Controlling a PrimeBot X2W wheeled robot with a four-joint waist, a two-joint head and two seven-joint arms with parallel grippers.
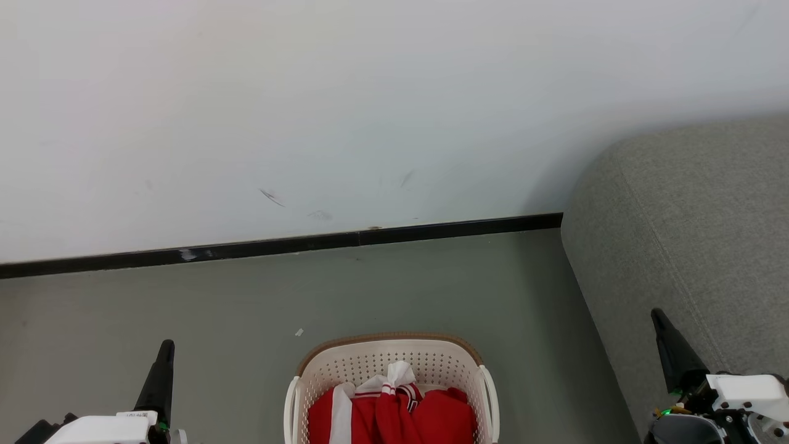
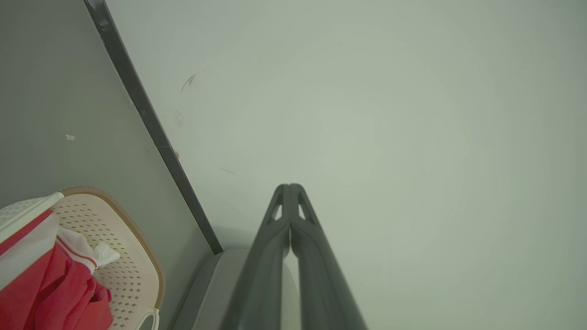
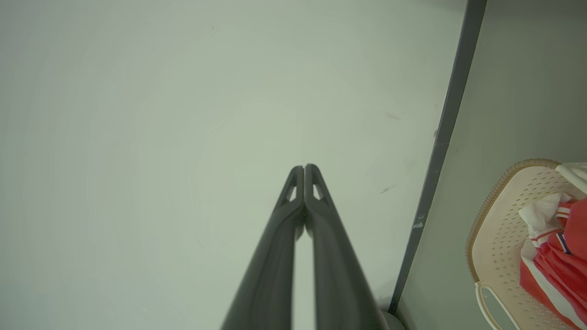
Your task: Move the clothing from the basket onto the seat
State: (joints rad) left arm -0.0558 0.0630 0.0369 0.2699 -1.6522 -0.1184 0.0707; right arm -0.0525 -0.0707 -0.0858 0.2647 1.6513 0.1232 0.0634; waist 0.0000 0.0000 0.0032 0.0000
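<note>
The clothing (image 1: 394, 410) lies heaped in the basket (image 1: 388, 341) at bottom centre of the head view. The seat (image 1: 690, 234) fills the right edge. The left gripper (image 1: 166, 346) at lower left and the right gripper (image 1: 657, 316) at lower right each have fingers pressed together, holding nothing. For the first pick, spread one gripper's fingers, aim at the raised white-trimmed fold, and clear the brown rim.

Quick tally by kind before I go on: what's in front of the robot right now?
basket: 1
clothing heap, red and white, in the basket: 1 (separate garments cannot be counted)
sofa: 1
grippers: 2, left gripper and right gripper, both shut
small white scrap: 1
Total: 6
</note>
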